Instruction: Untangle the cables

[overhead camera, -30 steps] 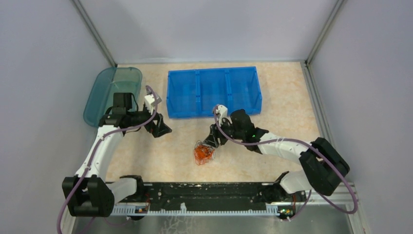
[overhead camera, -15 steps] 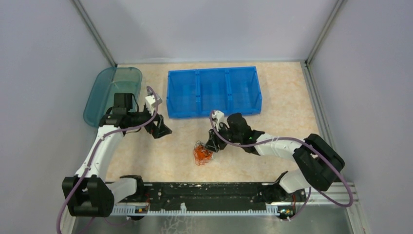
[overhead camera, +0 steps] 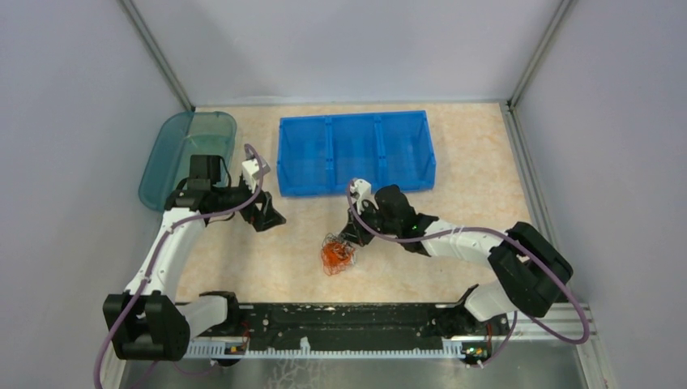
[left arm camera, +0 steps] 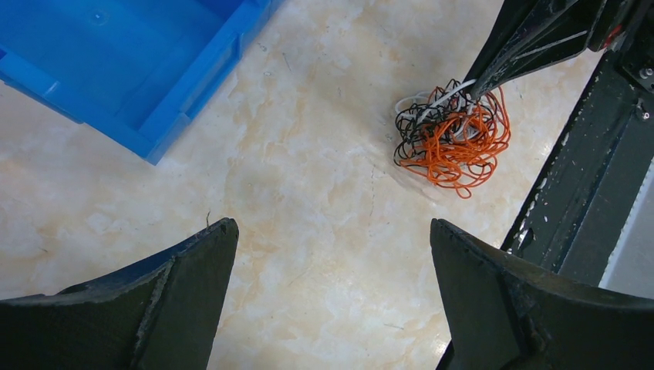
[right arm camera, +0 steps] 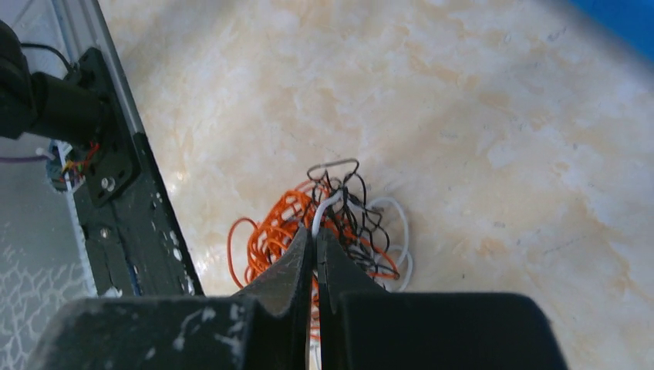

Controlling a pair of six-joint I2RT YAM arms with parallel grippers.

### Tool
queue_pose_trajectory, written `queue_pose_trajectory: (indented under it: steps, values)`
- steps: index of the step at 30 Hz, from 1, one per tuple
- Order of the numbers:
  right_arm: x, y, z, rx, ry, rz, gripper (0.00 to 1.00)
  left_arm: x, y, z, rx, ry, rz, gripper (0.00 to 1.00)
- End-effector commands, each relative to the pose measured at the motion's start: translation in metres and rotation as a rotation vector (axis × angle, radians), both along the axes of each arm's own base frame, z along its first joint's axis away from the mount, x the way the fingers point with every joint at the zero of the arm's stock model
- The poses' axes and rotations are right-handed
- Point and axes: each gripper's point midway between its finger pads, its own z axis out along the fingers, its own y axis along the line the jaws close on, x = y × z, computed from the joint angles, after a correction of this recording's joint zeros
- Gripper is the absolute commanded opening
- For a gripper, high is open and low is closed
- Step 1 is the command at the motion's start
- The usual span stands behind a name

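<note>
Pinching with the right claw (right arm camera: 315, 235), jaws pressed together on a white strand at the top of the cables (left arm camera: 455, 142). Holding the left claw (left arm camera: 332, 225) spread wide, gripping nothing, at the far left of the clump.

Judging progress as barely begun: finding no strand pulled free, only one knotted clump lying on the tabletop (overhead camera: 470, 194), middle of the near side.

Counting:
- one clump in orange, black and white, with strands per colour impossible to tell
- two claws
- one blue bin (overhead camera: 354, 152) of three compartments
- one teal tray (overhead camera: 182, 154)
</note>
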Motion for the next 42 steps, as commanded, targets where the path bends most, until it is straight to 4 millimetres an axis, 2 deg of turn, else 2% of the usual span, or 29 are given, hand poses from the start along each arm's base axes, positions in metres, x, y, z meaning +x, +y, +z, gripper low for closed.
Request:
queue_pose_trajectory:
  steps: [1, 6, 8, 14, 16, 19, 23, 27, 29, 31, 33, 38, 42]
  values:
    - [0.015, 0.023, 0.071, 0.15, -0.134, 0.008, 0.0, 0.0, -0.006, 0.022, -0.019, -0.063, -0.039, 1.0]
    - [0.012, 0.036, 0.115, 0.259, -0.15, 0.041, 0.0, -0.011, -0.014, 0.031, -0.04, -0.076, -0.115, 1.0]
    - [0.008, 0.041, 0.128, 0.303, -0.146, 0.06, 0.0, -0.022, -0.018, 0.036, -0.059, -0.056, -0.154, 1.0]
    - [-0.006, 0.052, 0.16, 0.411, -0.134, 0.123, 0.0, -0.036, -0.036, 0.047, -0.031, -0.077, -0.246, 1.0]
    - [-0.009, 0.055, 0.165, 0.444, -0.121, 0.144, 0.0, -0.043, -0.048, 0.045, -0.003, -0.086, -0.298, 1.0]
    - [-0.013, 0.06, 0.169, 0.477, -0.099, 0.171, 0.0, -0.043, -0.06, 0.046, 0.006, -0.075, -0.318, 0.96]
    - [-0.021, 0.064, 0.173, 0.51, -0.068, 0.227, 0.0, -0.042, -0.074, 0.051, 0.008, -0.083, -0.378, 0.87]
    - [-0.028, 0.067, 0.178, 0.545, -0.043, 0.254, 0.0, -0.052, -0.081, 0.06, -0.005, -0.104, -0.475, 0.75]
    - [-0.031, 0.069, 0.18, 0.555, -0.039, 0.273, 0.0, -0.064, -0.083, 0.061, -0.031, -0.113, -0.54, 0.71]
    - [-0.035, 0.071, 0.183, 0.559, -0.035, 0.295, 0.0, -0.082, -0.08, 0.059, -0.048, -0.112, -0.627, 0.72]
    - [-0.039, 0.072, 0.186, 0.562, -0.032, 0.315, 0.0, -0.09, -0.079, 0.062, -0.052, -0.153, -0.686, 0.73]
    - [-0.041, 0.072, 0.192, 0.576, -0.045, 0.324, 0.0, -0.08, -0.083, 0.081, -0.052, -0.209, -0.677, 0.73]
    - [-0.043, 0.073, 0.195, 0.581, -0.046, 0.328, 0.0, -0.082, -0.089, 0.087, -0.09, -0.183, -0.666, 0.68]
